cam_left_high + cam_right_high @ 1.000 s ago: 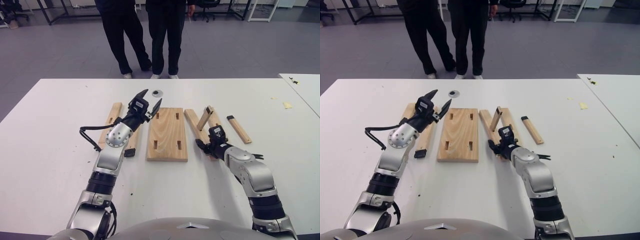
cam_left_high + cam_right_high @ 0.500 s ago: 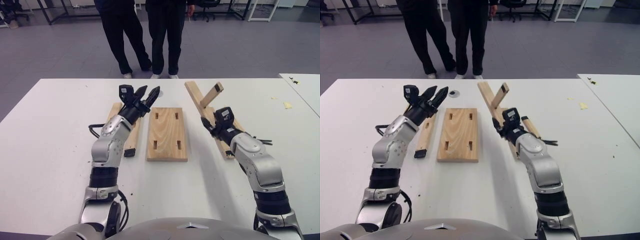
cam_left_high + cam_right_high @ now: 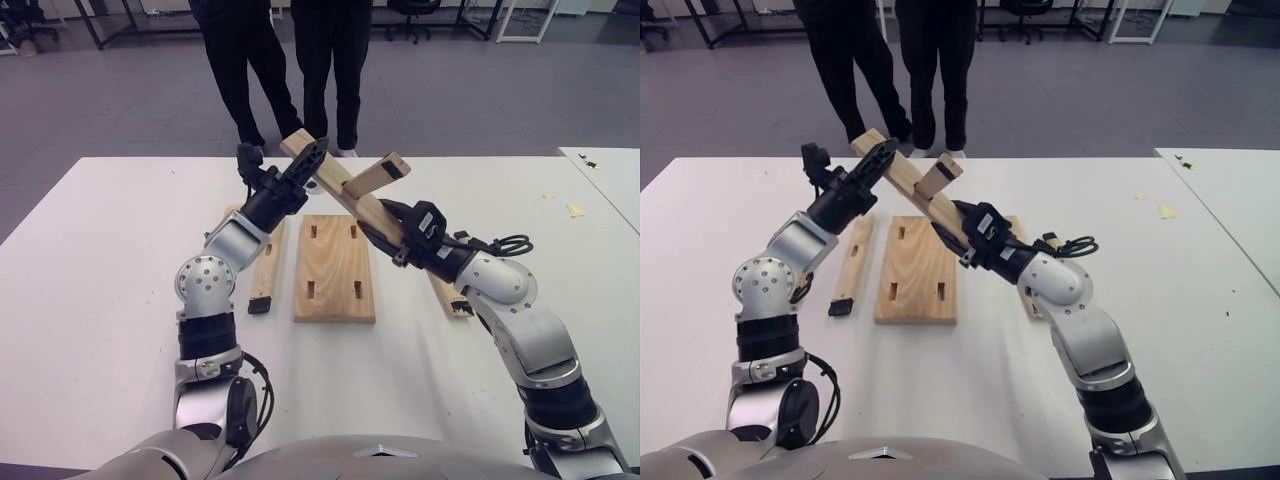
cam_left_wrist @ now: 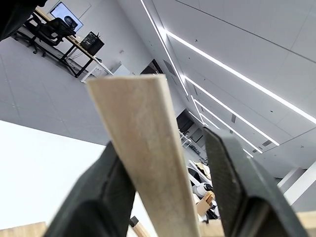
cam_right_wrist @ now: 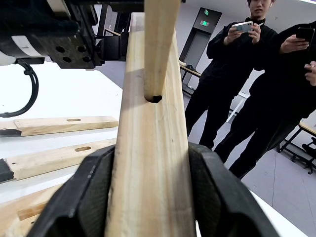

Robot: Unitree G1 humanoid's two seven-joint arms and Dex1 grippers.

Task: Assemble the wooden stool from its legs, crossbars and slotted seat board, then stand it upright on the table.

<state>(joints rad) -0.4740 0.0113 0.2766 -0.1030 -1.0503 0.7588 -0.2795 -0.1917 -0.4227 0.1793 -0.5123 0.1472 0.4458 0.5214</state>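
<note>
table (image 3: 90, 300) white | slotted seat board (image 3: 334, 266) flat at centre | spare legs (image 3: 262, 275) flat, left and right of board | leg (image 3: 345, 195) lifted aslant above board, crossbar (image 3: 378, 175) plugged in | right gripper (image 5: 150, 158) clamped on leg's lower part | left gripper (image 4: 165, 148) fingers spread, straddling leg's top end

Bright ceiling strips (image 4: 237, 74) cast soft shadows on the table (image 3: 90, 300).
</note>
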